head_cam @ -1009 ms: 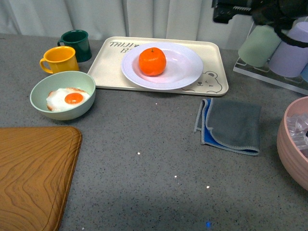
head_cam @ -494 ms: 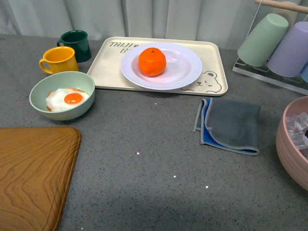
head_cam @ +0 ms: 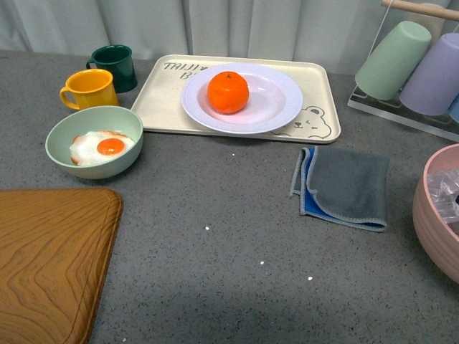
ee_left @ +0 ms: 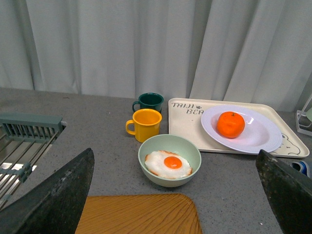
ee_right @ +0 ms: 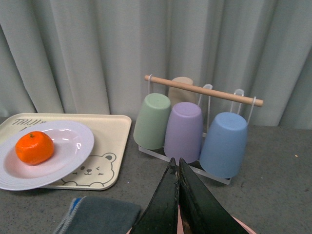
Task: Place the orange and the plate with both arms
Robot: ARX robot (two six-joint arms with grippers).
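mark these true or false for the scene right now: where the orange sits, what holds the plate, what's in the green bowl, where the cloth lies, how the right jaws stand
1. The bright orange fruit sits on the round white ridged plate. True.
2. That plate rests on the wooden board. False: it rests on the cream bear-print tray.
3. The pale green bowl holds a fried egg. True.
4. The grey-and-blue folded cloth lies on the tray. False: it lies on the grey tabletop, beside the tray.
5. The right gripper has its jaws wide apart. False: they are pressed together.
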